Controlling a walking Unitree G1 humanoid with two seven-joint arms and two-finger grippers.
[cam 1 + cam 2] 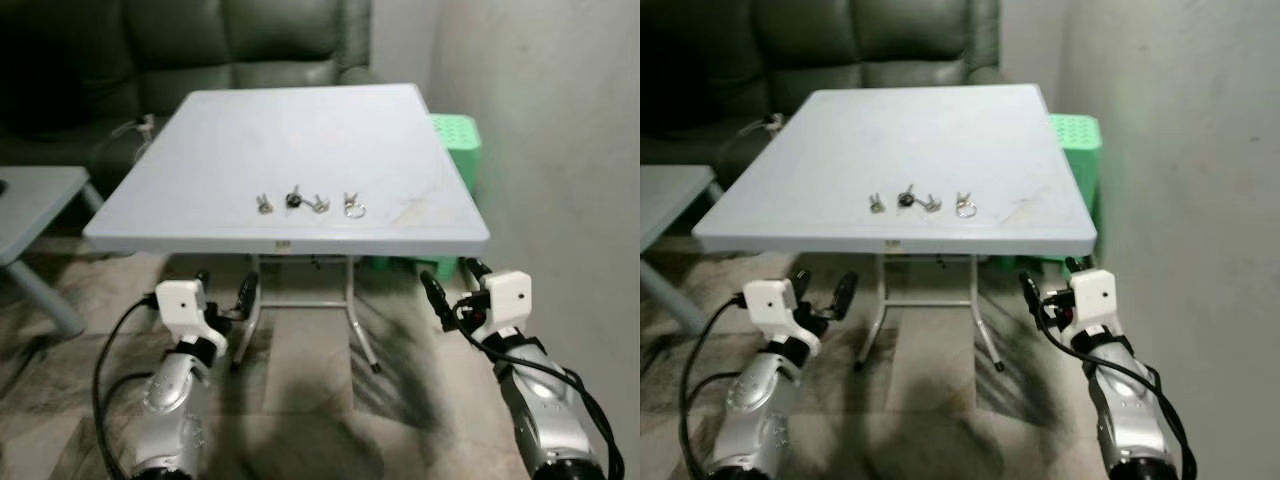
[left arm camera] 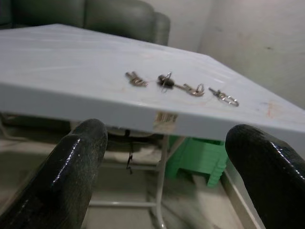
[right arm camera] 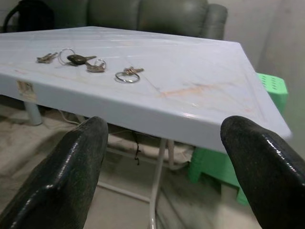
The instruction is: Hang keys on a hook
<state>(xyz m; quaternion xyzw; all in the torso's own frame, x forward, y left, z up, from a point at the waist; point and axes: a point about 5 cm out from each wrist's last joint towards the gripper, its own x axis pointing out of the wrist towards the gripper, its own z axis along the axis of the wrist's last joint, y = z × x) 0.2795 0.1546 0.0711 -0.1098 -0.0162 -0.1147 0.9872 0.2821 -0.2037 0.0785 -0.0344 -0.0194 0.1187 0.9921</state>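
Four small bunches of keys lie in a row near the front edge of the pale grey folding table (image 1: 300, 120). On the left is a pair of silver keys (image 1: 264, 204), in the middle a black-headed key (image 1: 293, 198) next to a silver one, and on the right a key on a ring (image 1: 353, 207). My left gripper (image 1: 225, 290) is open in front of the table's front edge, left of the keys. My right gripper (image 1: 452, 282) is open too, in front of the front right corner. In the wrist views the keys (image 2: 164, 82) (image 3: 126, 75) lie beyond the open fingers (image 2: 71, 162) (image 3: 76, 162).
A dark green sofa (image 1: 230, 40) stands behind the table. A green plastic stool (image 1: 455, 140) sits against the right wall (image 1: 560, 130). A second grey table (image 1: 35, 200) is at the left. Metal folding legs (image 1: 352, 310) stand under the table on the mottled floor.
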